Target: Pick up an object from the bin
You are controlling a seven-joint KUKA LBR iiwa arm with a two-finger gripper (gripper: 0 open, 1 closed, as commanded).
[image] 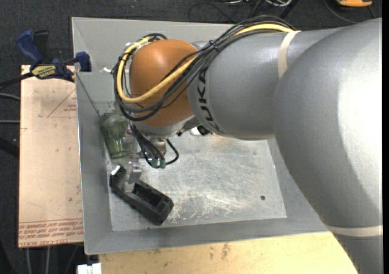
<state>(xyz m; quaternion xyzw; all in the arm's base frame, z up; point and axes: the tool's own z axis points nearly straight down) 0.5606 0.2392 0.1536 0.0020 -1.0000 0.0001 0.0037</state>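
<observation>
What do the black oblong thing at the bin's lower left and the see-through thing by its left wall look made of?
Black oblong thing: probably moulded plastic, matte, with a faint sheen along its edges. See-through thing: clear, green-tinted glass or plastic; the bin shows through it, which fits either.

Grey all over on the bin (200, 23), its floor streaked with whitish scuffs, thickest toward the near edge, and one small dark speck out on the right. The arm (316, 96) is smooth silver-grey, with black lettering on its side and a pale cream ring where two sections meet. There's the cover (159, 84) on the wrist, a warm orange-brown dome, and cables (124, 78) loop round it, one yellow among the black. Under it the hand (134, 169) reads as pale silvery metal. At the left wall, a see-through thing (113, 133) with a green tint. In the near-left corner, a long block (143, 200), plain matt black, markings too hard to make out.
</observation>
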